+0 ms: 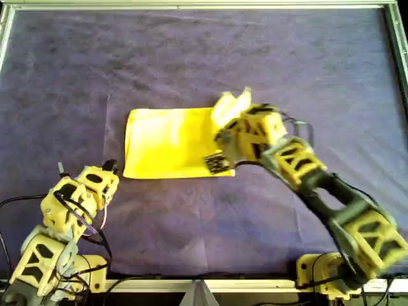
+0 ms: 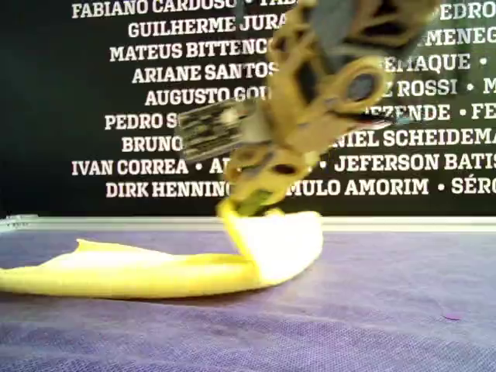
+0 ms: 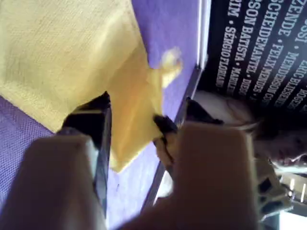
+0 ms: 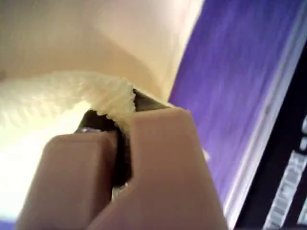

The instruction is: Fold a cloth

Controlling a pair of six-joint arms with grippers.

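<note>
The yellow cloth (image 1: 167,143) lies on the purple table cover in the overhead view's middle. Its right end is lifted and curled over. My second gripper (image 1: 224,124) is shut on that lifted edge and holds it above the table. The second wrist view shows the jaws (image 4: 122,115) pinching the frayed cloth edge (image 4: 112,93). In the exterior view this gripper (image 2: 248,203) holds the raised fold (image 2: 279,240). My first gripper (image 1: 108,169) rests at the overhead view's lower left, just off the cloth's near corner. It (image 3: 132,120) is open and empty, with the cloth (image 3: 62,52) ahead of it.
The purple table cover (image 1: 268,57) is bounded by a metal frame rail (image 1: 204,5). A black banner with white names (image 2: 116,101) stands behind the table. Cables (image 1: 95,223) hang by the first arm's base.
</note>
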